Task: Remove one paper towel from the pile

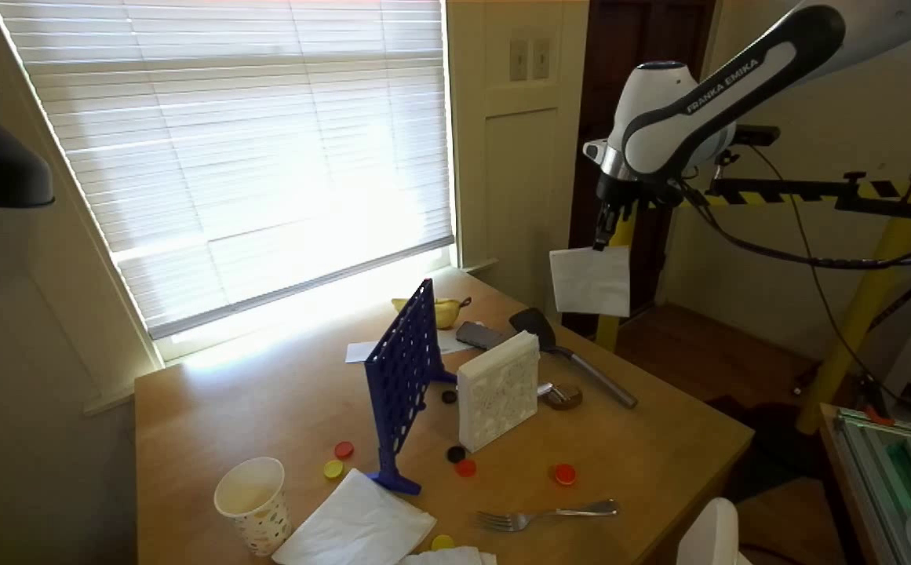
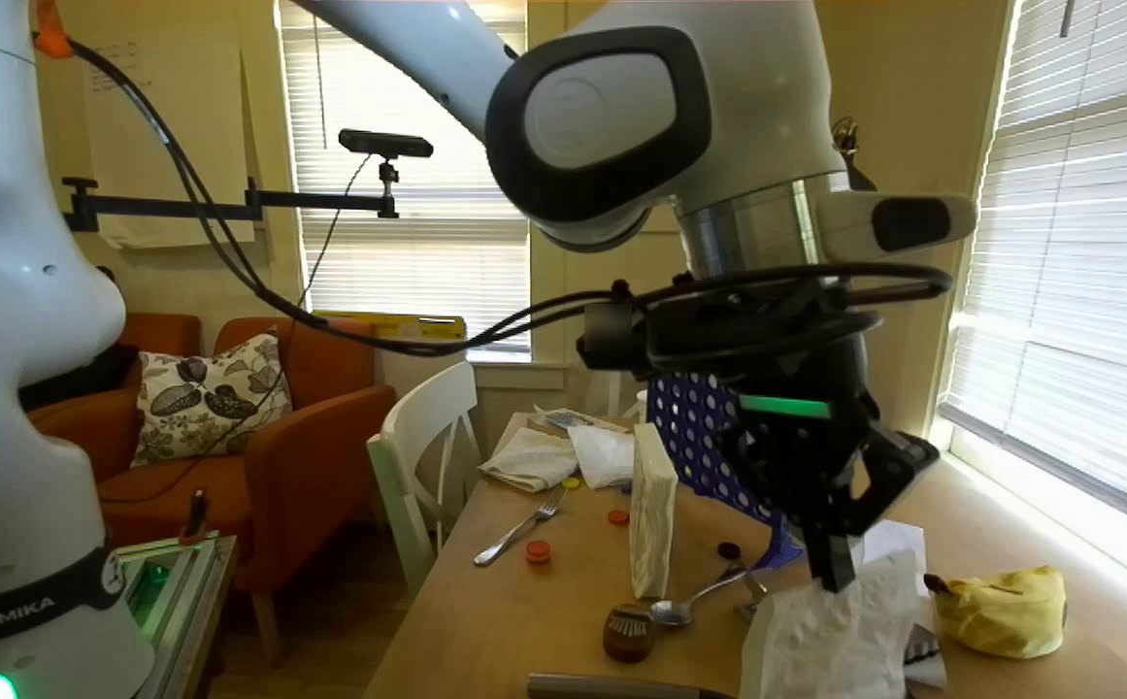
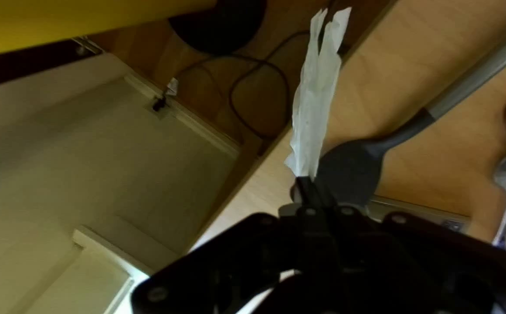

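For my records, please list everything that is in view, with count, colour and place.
table: 1, light brown, centre
paper cup: 1, speckled white, table
Connect Four grid: 1, blue, table
discs: 7+, red, yellow and black, table
paper towel pile: 1, white, table
loose paper towels: 2+, white, table
held paper towel: 1, white, in hand
fork: 1, silver, table
spoon: 1, silver, table
spatula: 1, black and grey, table
round object: 1, brown, table
unidentified object: 1, yellow, table
blinds: 2+, white, around table
lamp: 1, black, near blinds
chair: 1+, white, beside table
armchair: 1+, orange, near chair
cushion: 1, patterned cream, armchair
camera: 1+, black, on bracket
arm: 1, white and black, over table
hand: 1, black, on arm
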Robot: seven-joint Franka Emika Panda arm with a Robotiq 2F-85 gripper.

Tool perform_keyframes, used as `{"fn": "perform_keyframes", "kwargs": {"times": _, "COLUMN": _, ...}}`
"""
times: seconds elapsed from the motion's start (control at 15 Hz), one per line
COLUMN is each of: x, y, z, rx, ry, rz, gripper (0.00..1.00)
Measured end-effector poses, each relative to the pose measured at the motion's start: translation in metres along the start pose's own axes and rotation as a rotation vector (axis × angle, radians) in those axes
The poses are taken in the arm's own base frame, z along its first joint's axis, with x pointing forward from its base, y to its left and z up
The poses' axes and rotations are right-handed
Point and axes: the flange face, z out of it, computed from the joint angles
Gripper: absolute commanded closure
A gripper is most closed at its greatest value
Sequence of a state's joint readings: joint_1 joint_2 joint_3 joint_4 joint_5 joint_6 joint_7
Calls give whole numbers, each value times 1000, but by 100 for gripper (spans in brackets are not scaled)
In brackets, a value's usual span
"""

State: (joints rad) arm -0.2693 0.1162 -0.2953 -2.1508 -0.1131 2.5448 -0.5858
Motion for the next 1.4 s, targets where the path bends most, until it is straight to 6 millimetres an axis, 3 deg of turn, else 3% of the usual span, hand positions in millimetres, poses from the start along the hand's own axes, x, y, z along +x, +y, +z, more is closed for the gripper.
{"fn": "perform_keyframes", "kwargs": {"times": 0.2, "x": 13, "y": 12, "z": 16, "rx": -104, "ry": -61, "rz": 88, "gripper": 100}}
{"fn": "perform_keyframes", "kwargs": {"times": 0.33, "x": 32, "y": 6, "z": 28, "rx": -173, "ry": -89, "rz": 118, "gripper": 100}}
{"fn": "perform_keyframes", "kwargs": {"times": 0.73, "x": 118, "y": -68, "z": 58, "rx": -193, "ry": -21, "rz": 56, "gripper": 100}}
{"fn": "perform_keyframes", "kwargs": {"times": 0.87, "x": 136, "y": -86, "z": 67, "rx": -179, "ry": 16, "rz": 29, "gripper": 100}}
{"fn": "perform_keyframes", "kwargs": {"times": 1.4, "x": 162, "y": -132, "z": 93, "rx": -39, "ry": 118, "rz": 1, "gripper": 100}}
